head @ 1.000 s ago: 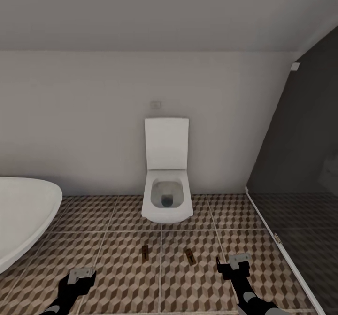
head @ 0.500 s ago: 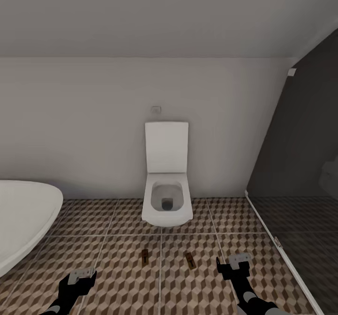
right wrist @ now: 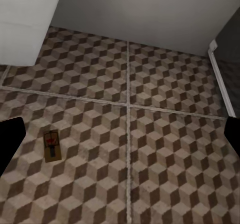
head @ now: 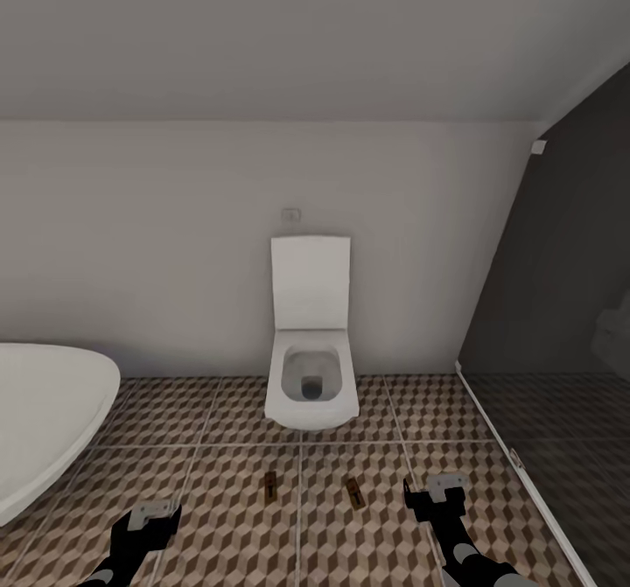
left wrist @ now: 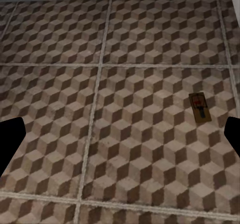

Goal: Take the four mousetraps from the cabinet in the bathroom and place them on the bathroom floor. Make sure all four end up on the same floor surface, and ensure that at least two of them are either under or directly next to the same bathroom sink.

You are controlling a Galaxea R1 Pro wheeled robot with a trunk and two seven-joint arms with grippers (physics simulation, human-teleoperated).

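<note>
Two mousetraps lie flat on the cube-patterned bathroom floor point(head: 219, 447) in front of the toilet: one point(head: 271, 485) to the left, one point(head: 353, 492) to the right. My left gripper point(head: 150, 515) hovers low over the tiles, left of the left trap, and is open and empty. Its wrist view has that mousetrap point(left wrist: 199, 106) lying ahead, off to one side of the fingers point(left wrist: 10, 144). My right gripper point(head: 437, 492), also open and empty, hangs right of the other mousetrap point(right wrist: 51, 146). The cabinet and the sink are out of view.
A white toilet point(head: 311, 377) with its lid up stands against the back wall. The white bathtub's rim point(head: 52, 403) juts in at the left. A dark glass shower wall point(head: 551, 307) with a white floor rail closes the right side.
The whole picture has slid slightly downward and more ceiling shows, so the camera has moved. The traps have not visibly shifted against the floor, but the grippers have.
</note>
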